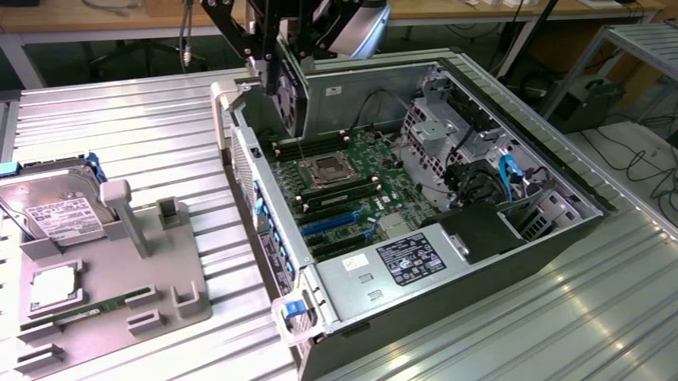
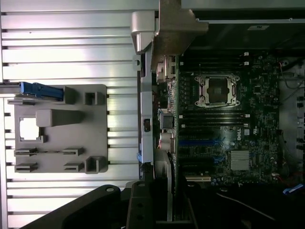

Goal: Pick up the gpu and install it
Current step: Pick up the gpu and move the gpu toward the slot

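My gripper (image 1: 278, 75) hangs over the far-left corner of the open computer case (image 1: 551, 230), shut on the gpu (image 1: 316, 107). The card hangs upright below the fingers, above the motherboard (image 1: 355, 186) and clear of it. In the wrist view the gpu (image 2: 169, 188) appears edge-on as a thin strip between the dark fingers (image 2: 138, 205), in line with the case's rear wall (image 2: 145, 119). The blue expansion slots (image 1: 337, 226) lie further along the board, toward the power supply (image 1: 408, 258).
A grey parts fixture (image 1: 170, 278) sits at the exterior view's left with a hard drive (image 1: 62, 210), a processor (image 1: 51, 287) and a memory stick (image 1: 90, 312). Inside the case are the processor socket (image 1: 323, 168), drive cages (image 1: 456, 119) and cables (image 1: 509, 175).
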`<action>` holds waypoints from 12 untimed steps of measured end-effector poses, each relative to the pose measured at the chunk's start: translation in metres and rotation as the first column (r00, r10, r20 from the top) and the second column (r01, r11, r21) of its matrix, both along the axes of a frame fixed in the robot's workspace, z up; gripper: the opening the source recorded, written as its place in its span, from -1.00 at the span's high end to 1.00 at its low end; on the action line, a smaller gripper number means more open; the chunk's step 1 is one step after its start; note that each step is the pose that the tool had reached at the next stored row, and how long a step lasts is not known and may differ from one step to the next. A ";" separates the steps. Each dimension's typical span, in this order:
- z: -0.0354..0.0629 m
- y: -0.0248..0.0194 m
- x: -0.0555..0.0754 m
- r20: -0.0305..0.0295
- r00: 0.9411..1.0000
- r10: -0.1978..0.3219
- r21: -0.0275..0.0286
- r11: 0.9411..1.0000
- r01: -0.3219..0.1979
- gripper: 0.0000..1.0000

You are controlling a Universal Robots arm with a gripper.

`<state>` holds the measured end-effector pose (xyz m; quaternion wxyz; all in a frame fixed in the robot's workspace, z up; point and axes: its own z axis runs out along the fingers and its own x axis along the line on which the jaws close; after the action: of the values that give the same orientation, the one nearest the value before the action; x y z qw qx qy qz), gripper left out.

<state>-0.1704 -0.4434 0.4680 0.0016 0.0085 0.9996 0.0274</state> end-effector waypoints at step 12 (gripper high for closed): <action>-0.0015 0.0000 0.017 0.000 1.000 0.000 -0.002 1.000 0.000 0.44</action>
<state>-0.1537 -0.4434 0.4664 0.0016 0.0085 0.9996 0.0265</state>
